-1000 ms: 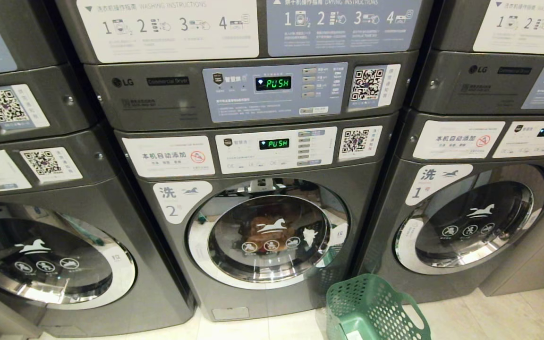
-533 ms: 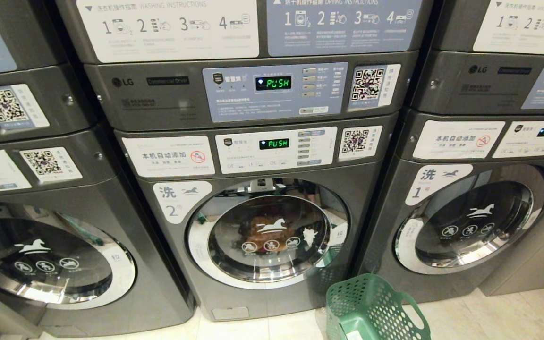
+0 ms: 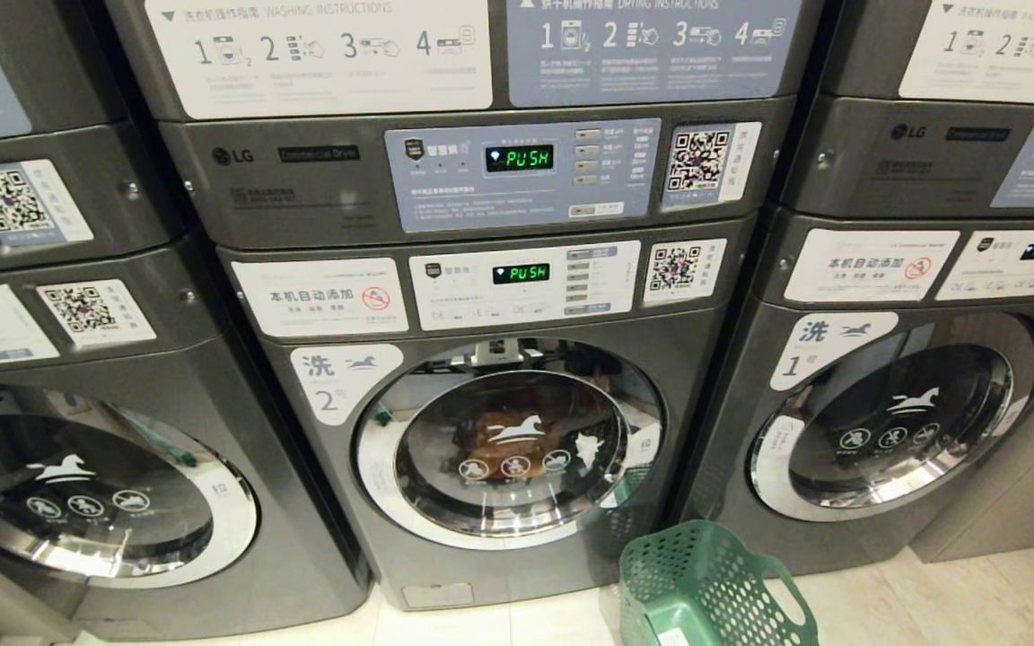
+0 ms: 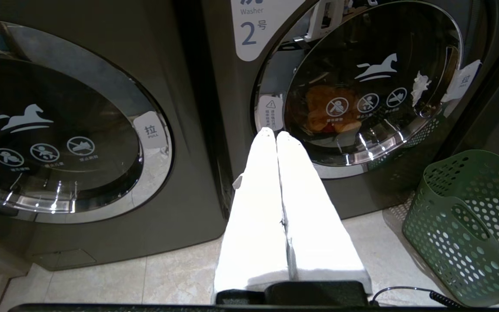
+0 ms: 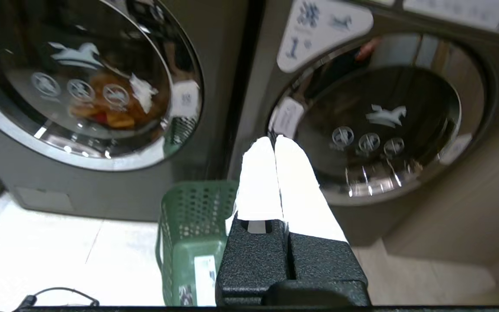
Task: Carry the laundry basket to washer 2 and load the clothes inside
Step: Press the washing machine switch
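A row of dark grey front-load machines fills the scene. Washer 2 (image 3: 508, 431) stands in the middle, marked by a white label with a blue numeral 2 (image 3: 330, 381). Its round chrome-rimmed door (image 3: 510, 449) is shut. Behind the glass sits an orange-brown bundle, apparently the clothes (image 3: 503, 431). To its right is the like machine labelled 1 (image 3: 885, 422), and to its left a third machine (image 3: 77, 484), both with doors shut.

The laundry basket (image 3: 705, 583), green and perforated, stands upright on the tiled floor (image 3: 930, 601) just in front of washer 2's lower right corner. No garments show in it.

The left gripper (image 4: 275, 135) and right gripper (image 5: 274, 141) each have their white fingers pressed together, holding nothing, and both hang in front of the machines.

The loading looks finished. If any step remains, it is to confirm the door is latched and keep both arms away from the glass and the basket.
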Robot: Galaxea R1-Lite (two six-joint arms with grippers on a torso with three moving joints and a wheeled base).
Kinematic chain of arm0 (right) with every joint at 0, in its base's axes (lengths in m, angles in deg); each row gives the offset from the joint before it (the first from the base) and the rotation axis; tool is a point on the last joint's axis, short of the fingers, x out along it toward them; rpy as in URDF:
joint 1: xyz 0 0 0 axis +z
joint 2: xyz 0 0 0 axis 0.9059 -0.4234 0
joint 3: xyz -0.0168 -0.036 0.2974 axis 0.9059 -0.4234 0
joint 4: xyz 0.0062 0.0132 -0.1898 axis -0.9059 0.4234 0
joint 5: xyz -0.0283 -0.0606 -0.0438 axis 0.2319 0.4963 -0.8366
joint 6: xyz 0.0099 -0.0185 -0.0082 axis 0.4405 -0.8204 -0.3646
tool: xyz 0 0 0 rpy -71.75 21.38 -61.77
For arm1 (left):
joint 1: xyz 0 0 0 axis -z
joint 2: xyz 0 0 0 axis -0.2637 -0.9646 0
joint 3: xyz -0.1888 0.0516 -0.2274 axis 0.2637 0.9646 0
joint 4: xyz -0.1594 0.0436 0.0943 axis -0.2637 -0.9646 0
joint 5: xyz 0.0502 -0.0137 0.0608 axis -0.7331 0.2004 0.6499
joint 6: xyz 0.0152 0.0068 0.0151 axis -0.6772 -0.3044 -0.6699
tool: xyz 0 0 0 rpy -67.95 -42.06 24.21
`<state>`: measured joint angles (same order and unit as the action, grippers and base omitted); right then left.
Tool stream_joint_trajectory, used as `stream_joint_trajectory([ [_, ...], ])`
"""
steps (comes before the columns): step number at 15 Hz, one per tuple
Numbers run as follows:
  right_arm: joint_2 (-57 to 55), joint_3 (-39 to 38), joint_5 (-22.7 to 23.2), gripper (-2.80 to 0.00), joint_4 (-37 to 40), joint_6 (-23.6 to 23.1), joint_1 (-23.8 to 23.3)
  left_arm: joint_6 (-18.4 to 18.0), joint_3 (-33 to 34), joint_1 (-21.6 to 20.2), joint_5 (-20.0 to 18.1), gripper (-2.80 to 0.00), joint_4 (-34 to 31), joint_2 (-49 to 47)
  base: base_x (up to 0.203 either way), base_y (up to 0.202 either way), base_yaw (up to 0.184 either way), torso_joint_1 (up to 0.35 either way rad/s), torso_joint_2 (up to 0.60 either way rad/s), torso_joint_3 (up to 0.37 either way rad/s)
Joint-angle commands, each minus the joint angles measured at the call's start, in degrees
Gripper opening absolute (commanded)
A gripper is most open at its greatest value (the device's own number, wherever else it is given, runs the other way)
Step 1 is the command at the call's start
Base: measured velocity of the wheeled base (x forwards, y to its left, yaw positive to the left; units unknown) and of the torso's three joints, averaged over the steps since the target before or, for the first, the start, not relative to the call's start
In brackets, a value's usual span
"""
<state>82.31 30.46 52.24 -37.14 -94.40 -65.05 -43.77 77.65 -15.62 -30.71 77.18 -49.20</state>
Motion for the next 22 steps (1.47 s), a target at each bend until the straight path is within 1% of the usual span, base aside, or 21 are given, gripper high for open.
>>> stream_joint_trajectory([
  [1, -0.3, 3.5, 1.5, -2.80, 1.3, -0.4, 0.0, 0.0, 0.0, 0.0, 0.0, -2.80, 0.0, -0.1, 0.000, 0.000, 0.000, 0.000, 0.00, 0.000],
  [3, -0.3, 3.6, 2.1, -2.80, 2.2, -3.1, 0.0, 0.0, 0.0, 0.0, 0.0, -2.80, 0.0, -0.1, 0.000, 0.000, 0.000, 0.000, 0.00, 0.000],
  [5, -0.7, 5.2, 3.7, -2.80, 2.2, -3.6, 0.0, 0.0, 0.0, 0.0, 0.0, -2.80, -0.1, -0.1, 0.000, 0.000, 0.000, 0.000, 0.00, 0.000],
  [7, -3.8, 8.0, 5.6, -2.80, 2.2, -4.5, 0.0, 0.0, 0.0, 0.0, 0.0, -2.80, -0.1, -0.1, 0.000, 0.000, 0.000, 0.000, 0.00, 0.000],
  [11, -12.8, 11.5, 8.4, -2.80, 1.8, -8.4, -0.1, 0.0, 0.0, 0.0, 0.0, -2.80, 0.0, -0.1, 0.000, 0.000, 0.000, 0.000, 0.00, 0.000],
  [14, -14.8, 12.1, 10.4, -2.80, 1.9, -9.0, -0.1, 0.0, 0.0, 0.0, 0.0, -2.80, 0.0, -0.1, 0.000, 0.000, 0.000, 0.000, 0.00, 0.000],
  [16, -18.6, 13.1, 10.6, -2.80, 1.9, -10.1, -0.1, -0.1, 0.0, 0.0, 0.0, -2.80, 0.0, -0.1, 0.000, 0.000, 0.000, 0.000, 0.00, 0.000],
  [22, -27.8, 13.9, 11.8, -2.80, 1.8, -16.8, -0.1, -0.1, 0.0, 0.0, -0.1, -2.80, -0.1, -0.1, 0.000, 0.000, 0.000, 0.000, 0.00, 0.000],
])
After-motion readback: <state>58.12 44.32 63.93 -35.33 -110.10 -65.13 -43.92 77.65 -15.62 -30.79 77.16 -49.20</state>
